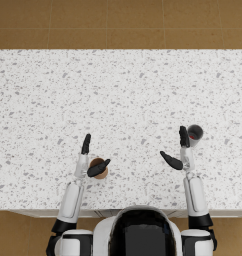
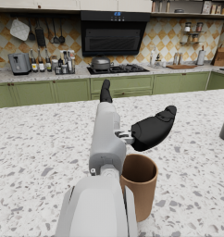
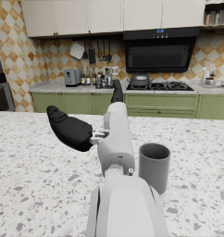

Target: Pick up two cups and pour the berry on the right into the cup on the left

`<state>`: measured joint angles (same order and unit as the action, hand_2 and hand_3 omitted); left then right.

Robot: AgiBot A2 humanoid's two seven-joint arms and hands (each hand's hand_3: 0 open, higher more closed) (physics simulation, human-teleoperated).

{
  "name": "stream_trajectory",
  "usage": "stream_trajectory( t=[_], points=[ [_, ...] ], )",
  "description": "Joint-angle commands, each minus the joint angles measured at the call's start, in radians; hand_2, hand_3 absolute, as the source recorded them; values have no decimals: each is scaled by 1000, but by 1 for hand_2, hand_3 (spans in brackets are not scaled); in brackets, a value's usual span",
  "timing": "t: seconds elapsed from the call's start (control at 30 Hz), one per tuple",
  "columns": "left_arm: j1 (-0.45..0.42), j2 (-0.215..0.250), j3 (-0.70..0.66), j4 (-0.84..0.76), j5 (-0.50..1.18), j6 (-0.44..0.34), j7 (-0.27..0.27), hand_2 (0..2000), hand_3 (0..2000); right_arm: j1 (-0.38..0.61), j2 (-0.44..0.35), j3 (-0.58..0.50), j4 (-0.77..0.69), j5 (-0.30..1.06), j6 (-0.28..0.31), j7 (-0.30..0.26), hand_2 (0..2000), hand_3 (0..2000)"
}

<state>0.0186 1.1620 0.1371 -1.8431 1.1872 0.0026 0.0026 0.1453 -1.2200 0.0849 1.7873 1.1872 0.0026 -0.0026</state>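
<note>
Two cups stand upright on the speckled countertop (image 1: 123,90), well apart. The brown cup (image 1: 99,168) sits just beside the left hand (image 1: 91,159), whose thumb reaches over its rim; the fingers are spread and hold nothing. The grey cup (image 1: 194,134), something red inside, stands beside the right hand (image 1: 179,150), likewise spread and empty.

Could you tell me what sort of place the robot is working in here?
A rendered home kitchen, most likely: a speckled countertop in front, and behind it green cabinets, a stove with a pot and a range hood.
</note>
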Motion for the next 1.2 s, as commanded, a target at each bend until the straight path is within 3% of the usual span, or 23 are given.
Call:
stream_trajectory(
  t=[0.03, 0.27, 0.47, 0.87, 1.2],
  points=[
    [-65, -25, -25, -37, 31, -1, -1, 0, 0, 2, -3, -89, -6, 31, -1, 1, 0, 0],
    [-177, -53, -37, -67, 104, -2, -2, 0, 0, 3, -15, -233, -54, 132, -2, 2, 0, 0],
    [-231, -62, -18, -20, 110, -3, -3, 0, 0, 6, -24, -266, -150, 141, -3, 3, 0, 0],
    [-204, -21, 3, 106, 111, -3, -3, 0, 0, 50, -42, -273, -334, 142, -3, 3, 0, 0],
    [-193, 8, 32, 133, 111, -3, -3, 0, 0, 133, -62, -201, -535, 142, -3, 3, 0, 0]
  ],
)
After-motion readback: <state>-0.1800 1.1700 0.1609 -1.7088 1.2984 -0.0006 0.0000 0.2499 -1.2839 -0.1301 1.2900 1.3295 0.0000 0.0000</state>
